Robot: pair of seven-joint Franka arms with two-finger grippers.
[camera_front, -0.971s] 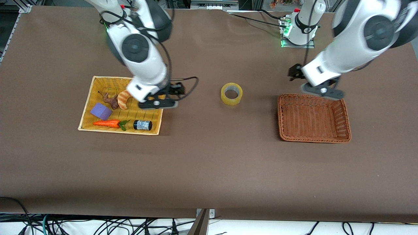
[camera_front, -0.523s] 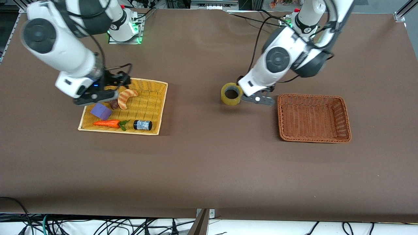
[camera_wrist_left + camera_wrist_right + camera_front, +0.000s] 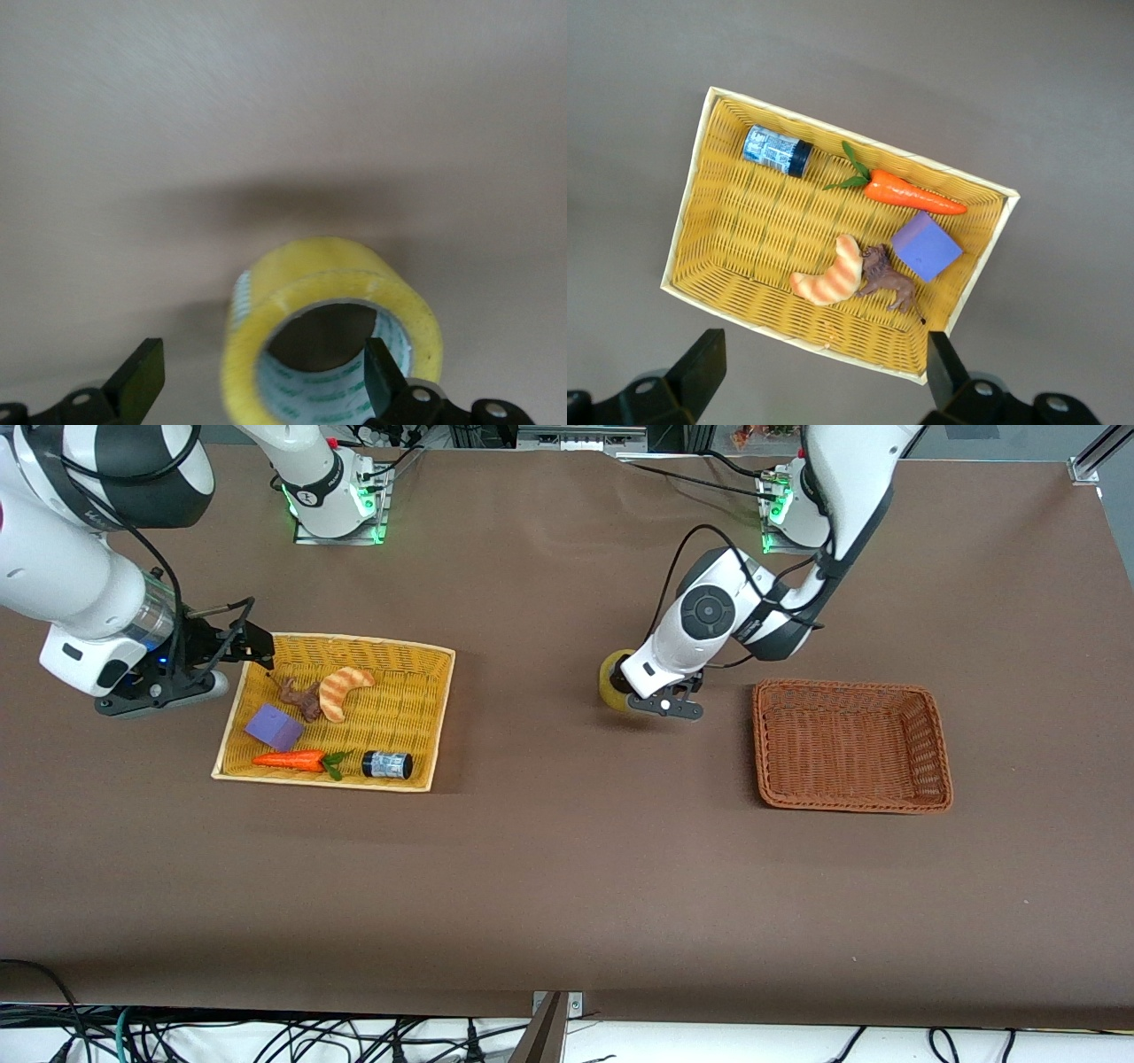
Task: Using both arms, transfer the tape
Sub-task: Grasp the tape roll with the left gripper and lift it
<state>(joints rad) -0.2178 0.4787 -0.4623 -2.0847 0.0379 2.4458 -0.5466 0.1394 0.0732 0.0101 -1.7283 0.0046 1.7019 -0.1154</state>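
The tape (image 3: 610,684), a pale-yellow ring, lies flat on the brown table between the two baskets, mostly hidden under my left gripper (image 3: 645,696). In the left wrist view the tape (image 3: 319,276) sits close up below the open jaws of my left gripper (image 3: 261,376). One finger (image 3: 383,376) is over the hole and the other is off to the side, both still above the roll. My right gripper (image 3: 164,689) is open and holds nothing. It hangs over the table beside the yellow basket, toward the right arm's end, as the right wrist view (image 3: 824,365) also shows.
The yellow wicker basket (image 3: 423,717) holds a purple block (image 3: 274,727), a carrot (image 3: 292,760), a black-capped jar (image 3: 387,764), a croissant (image 3: 343,691) and a brown toy animal (image 3: 302,698). A brown wicker basket (image 3: 850,748) stands toward the left arm's end.
My left gripper moved from the brown basket's edge to the tape and came down toward it, still above it. My right gripper moved off the yellow basket toward the right arm's end.
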